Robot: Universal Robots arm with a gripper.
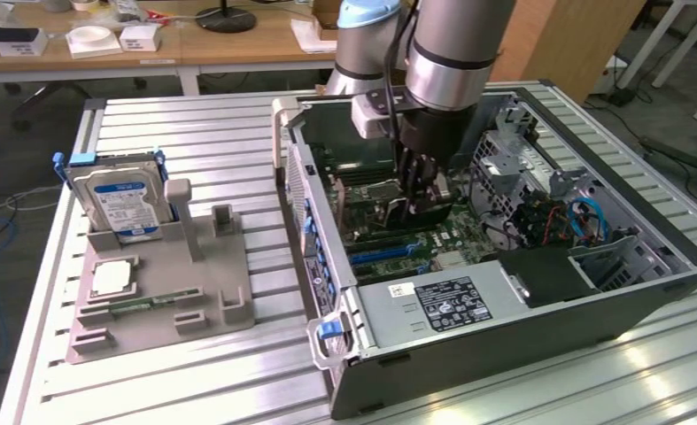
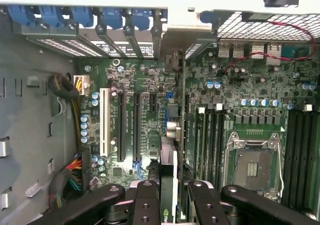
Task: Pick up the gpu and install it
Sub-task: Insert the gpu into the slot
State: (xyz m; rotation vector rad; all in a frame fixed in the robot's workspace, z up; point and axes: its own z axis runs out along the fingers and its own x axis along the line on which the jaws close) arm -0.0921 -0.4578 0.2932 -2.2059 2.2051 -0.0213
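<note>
The claw, at the bottom centre of the wrist frame, is clenched on the gpu, a thin dark card held edge-on between its black fingers, above the motherboard and its long black slots. In the exterior frame the claw stands at the centre, lowered inside the open computer case. At the left of that frame, on the metal worktop, a grey holder carries the hard drive standing upright.
</note>
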